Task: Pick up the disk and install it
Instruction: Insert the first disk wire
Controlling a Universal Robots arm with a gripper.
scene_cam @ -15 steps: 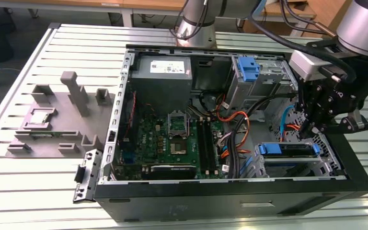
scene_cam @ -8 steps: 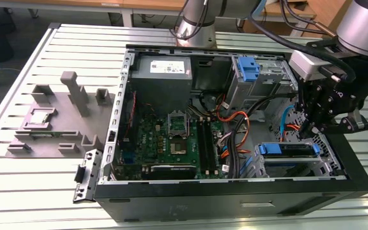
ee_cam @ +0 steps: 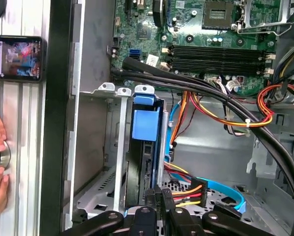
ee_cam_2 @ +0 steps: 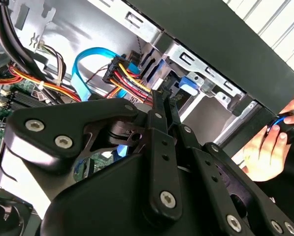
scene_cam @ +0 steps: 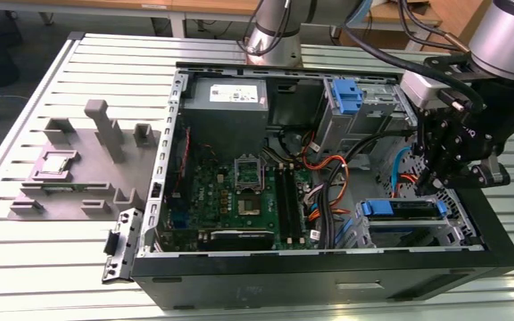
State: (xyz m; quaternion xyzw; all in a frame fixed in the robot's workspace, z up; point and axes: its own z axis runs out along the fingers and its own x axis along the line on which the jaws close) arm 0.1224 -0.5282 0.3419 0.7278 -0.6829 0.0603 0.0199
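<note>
The disk (scene_cam: 401, 210), a dark drive in a blue plastic carrier, lies in the metal drive cage (scene_cam: 449, 231) at the front corner of the open computer case, on the exterior view's right. In the first wrist view the disk (ee_cam: 144, 142) is edge-on between the cage walls. My gripper (scene_cam: 428, 186) hangs just above the back end of the disk, its black fingers (ee_cam: 151, 196) nearly together, most likely with something thin between them. In the second wrist view the nearly shut gripper (ee_cam_2: 162, 105) points at the cage and a bundle of coloured cables.
Red, yellow and blue cables (scene_cam: 328, 180) run between the motherboard (scene_cam: 239, 194) and the cage. A second blue carrier (scene_cam: 347, 97) sits in the upper bay. A grey fixture (scene_cam: 78, 167) lies on the exterior view's left. A person's hand (ee_cam_2: 270, 147) rests outside the case wall, near a phone (ee_cam: 16, 58).
</note>
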